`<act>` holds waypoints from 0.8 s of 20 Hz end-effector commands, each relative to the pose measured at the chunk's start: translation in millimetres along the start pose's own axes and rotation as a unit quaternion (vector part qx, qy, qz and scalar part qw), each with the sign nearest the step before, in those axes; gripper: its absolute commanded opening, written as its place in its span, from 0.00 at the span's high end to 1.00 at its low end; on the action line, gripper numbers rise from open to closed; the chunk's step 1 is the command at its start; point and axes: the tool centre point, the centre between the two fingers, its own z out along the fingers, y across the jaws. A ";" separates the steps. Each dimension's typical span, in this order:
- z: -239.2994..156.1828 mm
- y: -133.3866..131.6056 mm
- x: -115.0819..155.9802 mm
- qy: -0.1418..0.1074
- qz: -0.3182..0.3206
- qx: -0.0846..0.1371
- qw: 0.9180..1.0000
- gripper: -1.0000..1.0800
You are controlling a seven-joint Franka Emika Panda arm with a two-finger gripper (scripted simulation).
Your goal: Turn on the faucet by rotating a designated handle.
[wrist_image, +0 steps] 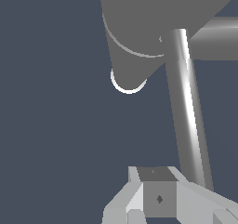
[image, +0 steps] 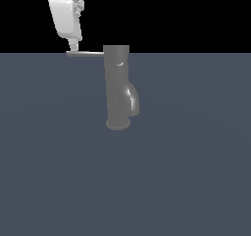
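Wrist view, nearest the camera: the gripper [wrist_image: 158,197], pale grey, with one dark square fingertip pad facing the lens. Only its tip region is seen, and the spacing of the jaws cannot be told. Just beside it runs the handle [wrist_image: 187,107], a thin bright metal rod whose free end passes close alongside the fingertip; contact cannot be confirmed. Farther along, the rod joins the top cap of the faucet [wrist_image: 135,42], a dark grey cylinder with a light-rimmed end.

Exterior view: the faucet [image: 116,88] stands upright on the flat blue-grey ground [image: 196,181], spout bulging toward the exterior view's right. The handle [image: 86,54] projects level toward the exterior view's left. The gripper [image: 73,46] hangs from the white arm [image: 65,14], its tip at the rod's outer end.
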 end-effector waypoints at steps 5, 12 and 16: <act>0.1 18.6 2.6 0.001 0.001 -0.002 1.000 1.00; -0.1 37.0 4.2 0.001 0.001 -0.002 1.000 1.00; -0.1 47.6 4.9 0.001 0.001 -0.002 1.000 1.00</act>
